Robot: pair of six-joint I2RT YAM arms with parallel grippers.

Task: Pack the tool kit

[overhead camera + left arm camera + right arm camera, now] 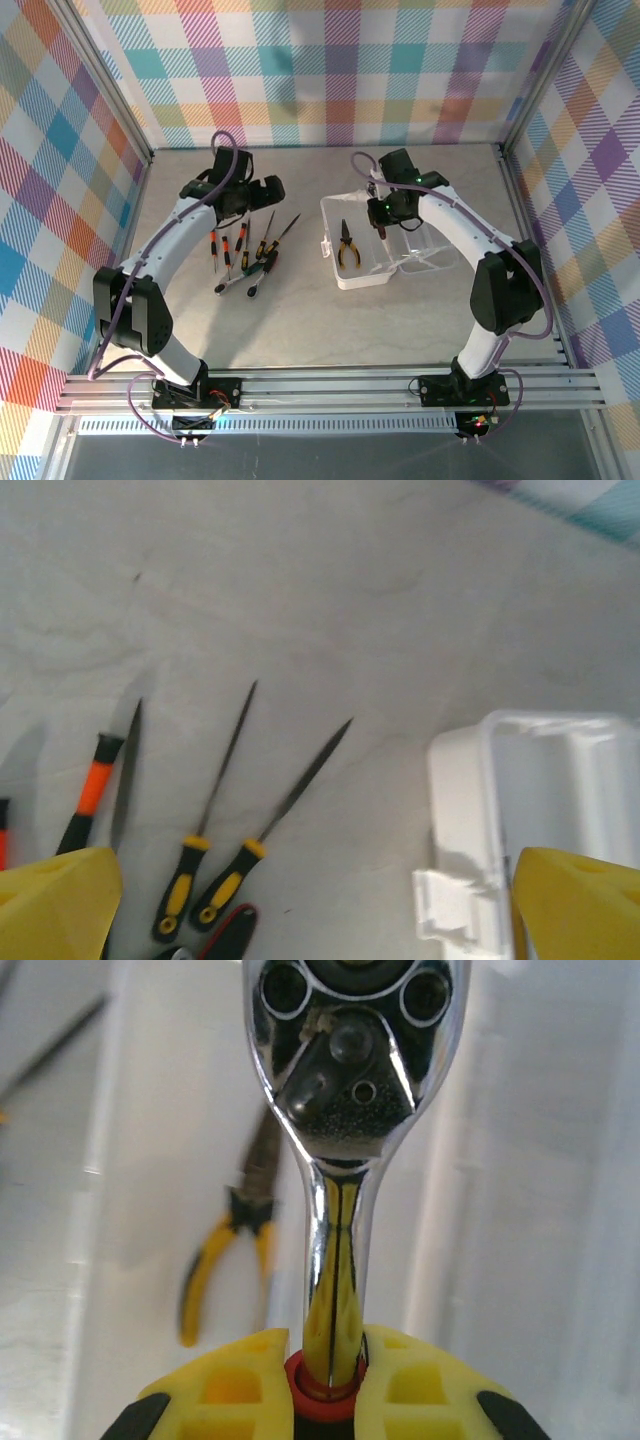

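I have the right gripper (325,1385) clenched on the red collar of the chrome round-headed ratchet (340,1110). It is held lengthwise over the clear rectangular plastic case (365,283), so the ratchet can go in beside the yellow-handled pliers (228,1260) lying inside. My left gripper (320,910) is released, jaws wide, over the yellow-and-black-handled files (205,880) lying loose on the grey table (350,600), placed, I judge, for the next pick.
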